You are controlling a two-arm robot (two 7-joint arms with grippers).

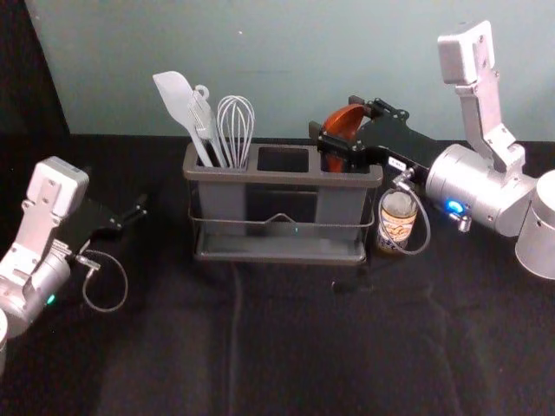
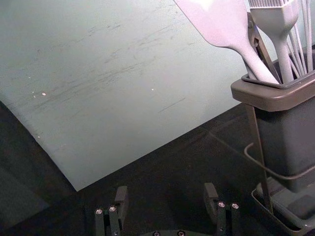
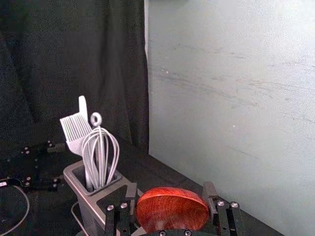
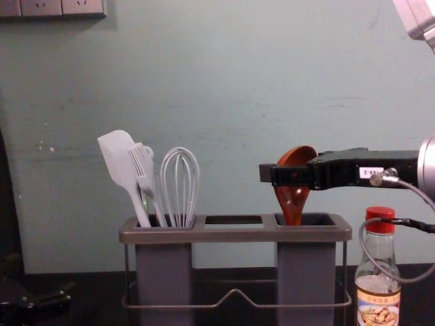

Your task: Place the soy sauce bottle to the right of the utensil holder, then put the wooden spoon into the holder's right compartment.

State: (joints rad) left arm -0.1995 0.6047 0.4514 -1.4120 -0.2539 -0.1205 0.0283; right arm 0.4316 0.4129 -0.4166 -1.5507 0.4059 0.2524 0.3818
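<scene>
The wooden spoon [image 1: 343, 121] stands bowl up in the right compartment of the utensil holder [image 1: 282, 177], its handle hidden inside. My right gripper [image 1: 336, 126] is above that compartment, shut on the bowl; in the right wrist view the bowl [image 3: 172, 210] spans between the fingertips of the right gripper [image 3: 170, 194]. The soy sauce bottle [image 4: 379, 275] stands upright just right of the holder, red cap on, partly behind the right arm's cable. My left gripper [image 1: 130, 218] waits left of the holder; in its wrist view the left gripper [image 2: 166, 199] is open and empty.
A white spatula [image 4: 122, 159], a brush [image 4: 145, 170] and a whisk [image 4: 179, 183] stand in the holder's left compartment. A wire rail [image 4: 234, 293] runs across its front. Behind the black-covered table [image 1: 286, 347] rises a pale wall [image 1: 260, 52].
</scene>
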